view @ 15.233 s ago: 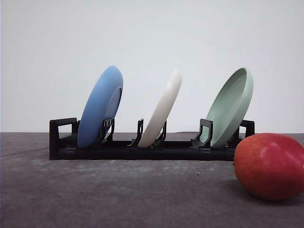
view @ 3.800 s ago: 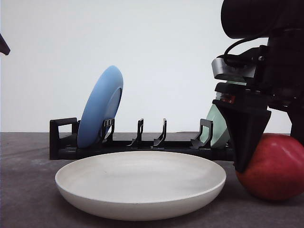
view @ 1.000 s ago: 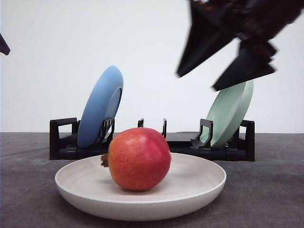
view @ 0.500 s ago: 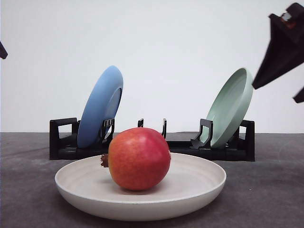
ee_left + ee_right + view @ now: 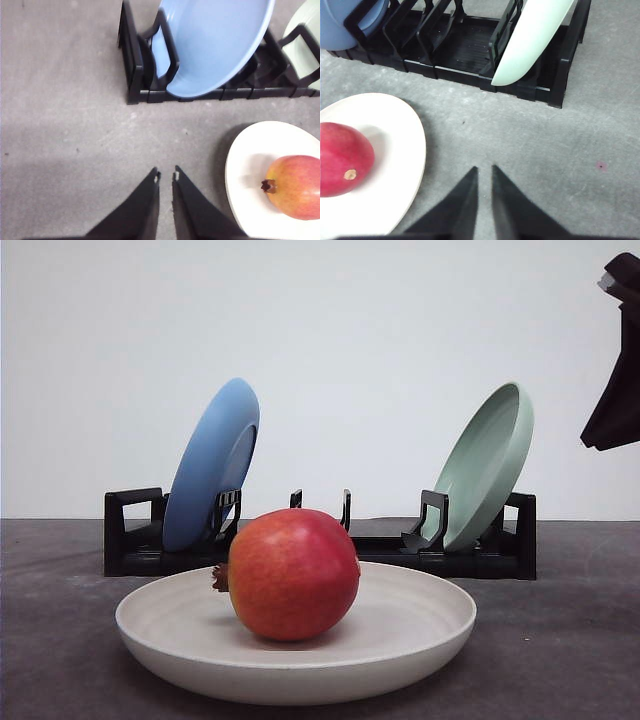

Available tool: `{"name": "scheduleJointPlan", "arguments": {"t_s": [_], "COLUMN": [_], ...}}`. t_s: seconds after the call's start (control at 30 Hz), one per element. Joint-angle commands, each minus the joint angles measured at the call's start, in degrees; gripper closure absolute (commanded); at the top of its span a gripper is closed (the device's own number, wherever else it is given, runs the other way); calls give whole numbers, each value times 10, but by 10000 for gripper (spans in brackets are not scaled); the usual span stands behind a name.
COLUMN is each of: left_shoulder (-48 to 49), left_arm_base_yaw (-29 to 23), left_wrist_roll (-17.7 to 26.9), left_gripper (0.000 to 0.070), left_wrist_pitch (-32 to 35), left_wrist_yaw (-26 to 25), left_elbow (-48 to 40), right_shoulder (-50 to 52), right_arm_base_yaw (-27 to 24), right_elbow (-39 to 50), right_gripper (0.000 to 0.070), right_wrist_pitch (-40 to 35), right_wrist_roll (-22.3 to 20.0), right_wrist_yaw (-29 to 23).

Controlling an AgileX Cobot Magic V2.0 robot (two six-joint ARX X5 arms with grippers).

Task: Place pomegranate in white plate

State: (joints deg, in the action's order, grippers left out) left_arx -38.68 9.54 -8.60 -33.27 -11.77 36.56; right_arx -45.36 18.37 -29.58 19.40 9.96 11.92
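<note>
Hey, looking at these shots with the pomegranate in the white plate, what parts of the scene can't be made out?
- Pomegranate: its underside, hidden where it rests on the white plate, front view; cut off by the frame edge in both wrist views.
- Right gripper: cut off at the front view's right edge.
- Rack: its middle, hidden behind the pomegranate, front view.
- Green plate: its top cut off, right wrist view.

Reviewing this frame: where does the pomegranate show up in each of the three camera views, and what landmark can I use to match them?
Front view: the pomegranate sits in the middle of the white plate, crown toward the left arm's side.
Left wrist view: pomegranate on the white plate, at the picture's edge.
Right wrist view: pomegranate on the white plate, partly cut off.
Shared landmark: the black dish rack behind the plate.
</note>
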Motion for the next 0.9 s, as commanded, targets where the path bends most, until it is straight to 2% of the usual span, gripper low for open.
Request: {"name": "scheduleJointPlan", "arguments": {"t_s": [0.0, 0.47, 0.57, 0.7, 0.87], "left_shoulder": [-1, 15, 48, 116, 210], "left_arm_base_yaw": [1, 1, -7, -35, -71], "left_wrist_roll": [1, 2, 47, 77, 66], "left_gripper": [678, 678, 678, 678, 678], "left_wrist_pitch": [9, 12, 15, 36, 106], "left_wrist_yaw": [0, 0, 0, 2, 20], "left_elbow": [4, 2, -7, -57, -153], "right_shoulder": [-2, -2, -2, -2, -2], "right_arm_base_yaw": [2, 2, 2, 2, 2], "right_elbow": [-2, -2, -2, -2, -2], "right_gripper": [685, 685, 685, 685, 685], "right_wrist_pitch": [-5, -5, -5, -5, -5], "right_wrist_roll": [3, 3, 3, 3, 3], "right_wrist_yaw": [-1, 0, 0, 0, 0]}}
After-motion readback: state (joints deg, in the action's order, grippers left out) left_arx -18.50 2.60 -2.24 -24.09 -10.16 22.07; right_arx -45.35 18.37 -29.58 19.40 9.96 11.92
